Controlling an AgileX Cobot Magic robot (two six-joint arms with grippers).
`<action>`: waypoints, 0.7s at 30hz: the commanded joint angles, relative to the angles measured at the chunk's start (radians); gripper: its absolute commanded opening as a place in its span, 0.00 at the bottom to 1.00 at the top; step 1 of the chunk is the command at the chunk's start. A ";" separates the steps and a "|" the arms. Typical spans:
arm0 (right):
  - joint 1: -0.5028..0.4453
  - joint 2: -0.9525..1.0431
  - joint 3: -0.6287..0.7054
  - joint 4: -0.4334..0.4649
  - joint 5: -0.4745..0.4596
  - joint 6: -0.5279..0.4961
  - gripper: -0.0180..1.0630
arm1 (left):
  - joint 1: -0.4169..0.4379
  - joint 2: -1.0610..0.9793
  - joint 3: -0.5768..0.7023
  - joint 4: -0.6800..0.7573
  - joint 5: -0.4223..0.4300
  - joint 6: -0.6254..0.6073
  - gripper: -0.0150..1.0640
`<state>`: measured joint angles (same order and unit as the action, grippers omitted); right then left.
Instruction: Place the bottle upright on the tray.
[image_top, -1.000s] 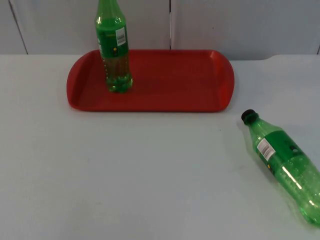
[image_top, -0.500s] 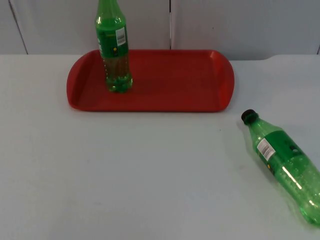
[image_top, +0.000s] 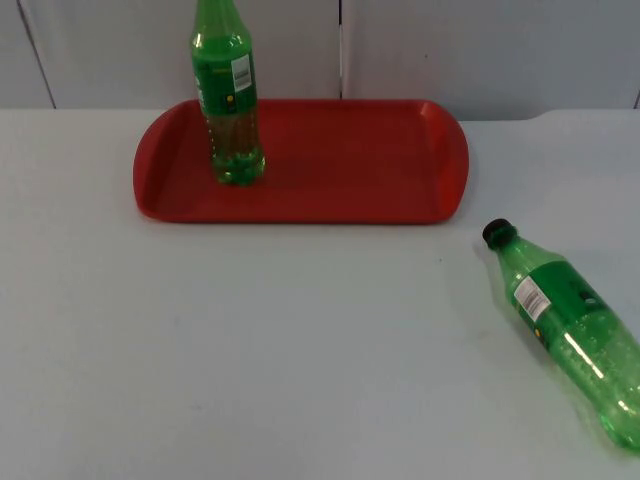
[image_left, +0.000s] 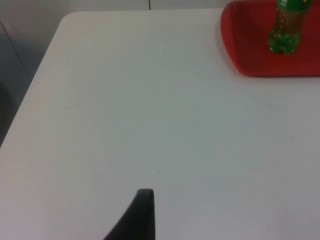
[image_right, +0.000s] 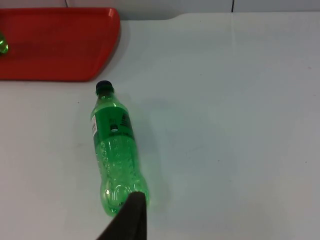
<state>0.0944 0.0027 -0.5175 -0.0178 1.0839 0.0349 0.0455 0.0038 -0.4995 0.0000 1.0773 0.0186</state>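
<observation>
Red tray (image_top: 400, 160); green standing bottle (image_top: 228, 100) with white label; green lying bottle (image_top: 570, 325), black cap (image_top: 497, 233), white label patch; white table (image_top: 250, 340); grey wall (image_top: 450, 50)

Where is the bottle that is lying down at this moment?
The lying bottle rests on the white table at the right side in the top view, off the red tray, its black cap pointing toward the tray's right end.

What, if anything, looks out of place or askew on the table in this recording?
One green bottle lies on its side on the white table, off the red tray, its black cap pointing toward the tray's near right corner. The other bottle stands upright on the tray. Nothing looks spilled or damaged.
</observation>
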 joint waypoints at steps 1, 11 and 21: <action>0.000 -0.003 0.001 0.002 -0.007 -0.005 0.99 | 0.003 -0.004 0.005 -0.006 0.000 0.003 0.99; 0.000 -0.003 0.001 0.002 -0.007 -0.005 0.99 | 0.003 -0.004 0.005 -0.006 0.000 0.003 0.99; 0.000 -0.003 0.001 0.002 -0.007 -0.005 0.99 | 0.003 -0.004 0.005 -0.006 0.000 0.003 0.99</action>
<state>0.0944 0.0027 -0.5175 -0.0178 1.0839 0.0315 0.0455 0.0038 -0.4995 0.0000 1.0773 0.0186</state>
